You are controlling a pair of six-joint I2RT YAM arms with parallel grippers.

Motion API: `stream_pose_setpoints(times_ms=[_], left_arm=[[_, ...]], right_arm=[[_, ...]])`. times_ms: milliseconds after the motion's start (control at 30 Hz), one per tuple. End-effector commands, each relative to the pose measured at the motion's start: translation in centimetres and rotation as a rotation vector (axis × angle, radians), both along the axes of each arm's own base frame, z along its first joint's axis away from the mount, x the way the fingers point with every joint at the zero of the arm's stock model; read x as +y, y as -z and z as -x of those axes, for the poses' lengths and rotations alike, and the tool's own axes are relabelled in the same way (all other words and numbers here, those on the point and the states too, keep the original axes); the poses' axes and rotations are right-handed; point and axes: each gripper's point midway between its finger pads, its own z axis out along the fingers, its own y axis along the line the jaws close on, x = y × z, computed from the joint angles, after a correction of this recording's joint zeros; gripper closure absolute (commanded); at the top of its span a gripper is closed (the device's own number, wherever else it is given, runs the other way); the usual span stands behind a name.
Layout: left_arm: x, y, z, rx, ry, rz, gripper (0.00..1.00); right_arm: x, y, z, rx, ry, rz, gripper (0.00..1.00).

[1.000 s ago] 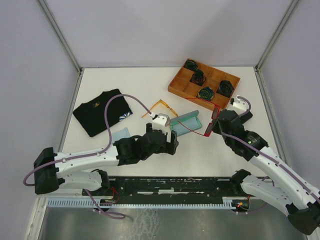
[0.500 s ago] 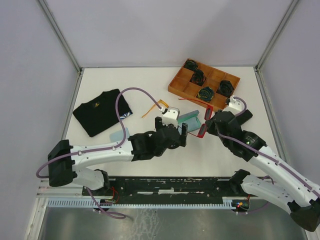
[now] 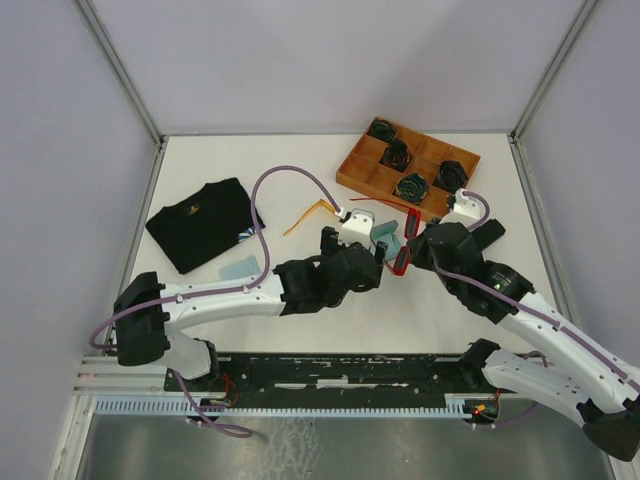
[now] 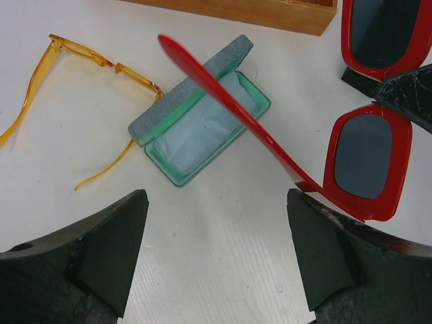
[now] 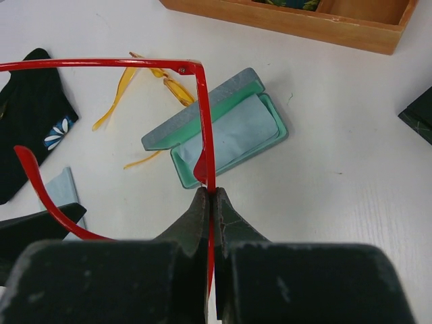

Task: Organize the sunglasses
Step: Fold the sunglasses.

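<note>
Right gripper (image 5: 212, 197) is pinching the red sunglasses (image 4: 364, 156) between fully closed fingers, holding them above the table (image 5: 337, 155) a little right of its middle. Left gripper (image 4: 214, 229) is hovering close by, wide open and empty. Below, an open green case (image 4: 202, 128) is lying with the orange sunglasses (image 5: 177, 90) beside it, nearer the table's middle.

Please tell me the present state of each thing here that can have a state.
red sunglasses: temples unfolded, gripped at the frame
orange sunglasses: temples unfolded, lying on the table
glasses case: open, light blue cloth inside
left gripper: open, empty
right gripper: shut on the red sunglasses
</note>
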Motion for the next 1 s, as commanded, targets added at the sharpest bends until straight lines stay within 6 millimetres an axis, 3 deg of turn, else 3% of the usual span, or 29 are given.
stream_pose_setpoints(times_ms=[0, 733, 967], left_arm=[[-1.1, -2.7, -1.0, -0.062, -0.007, 0.006, 0.10], [-4.1, -2.6, -2.2, -0.077, 0.027, -0.073, 0.11], [-4.4, -2.7, -2.4, -0.079, 0.036, -0.079, 0.11]], right_arm=[[0.7, -2.8, -0.1, -0.056, -0.034, -0.034, 1.00], [2.6, -2.8, 0.6, -0.061, -0.156, -0.040, 1.00], [2.4, -2.6, 1.0, -0.073, -0.166, -0.041, 1.00]])
